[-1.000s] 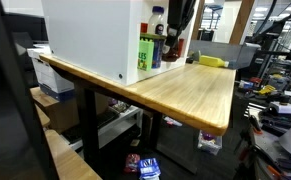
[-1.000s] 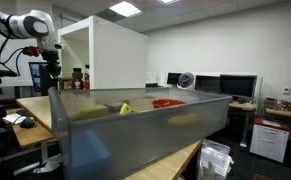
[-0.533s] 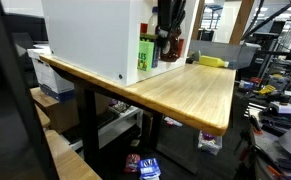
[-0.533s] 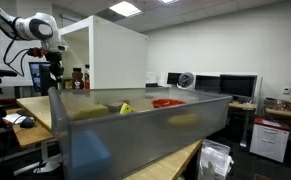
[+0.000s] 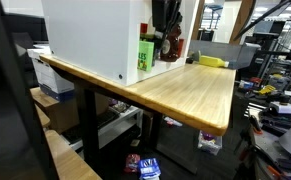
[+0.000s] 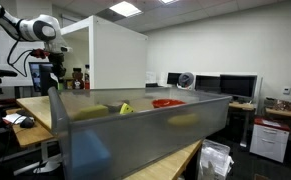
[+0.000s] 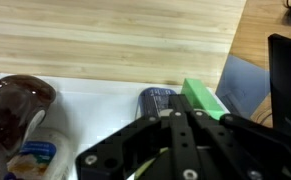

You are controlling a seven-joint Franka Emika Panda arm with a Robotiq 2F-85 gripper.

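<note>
My gripper (image 7: 181, 120) hangs over the open front of a white box (image 5: 90, 40) that stands on a wooden table (image 5: 190, 95). In the wrist view its fingers sit pressed together, with nothing visible between them. Just past the fingertips stand a dark blue can (image 7: 157, 98) and a green carton (image 7: 203, 98) on the white floor of the box. A brown jar (image 7: 10, 105) and a bottle with a blue and white label (image 7: 30, 155) are to the left. In both exterior views the gripper (image 5: 168, 38) (image 6: 55, 68) is at the box's open side, by the green carton (image 5: 145, 54).
A yellow object (image 5: 213, 61) lies at the far end of the table. A clear plastic bin (image 6: 135, 135) fills the foreground of an exterior view, with a red item (image 6: 167, 103) inside it. Monitors, desks and clutter surround the table; boxes sit under it.
The arm has shifted a little toward the white box. It now covers the bottle that showed beside it a second ago.
</note>
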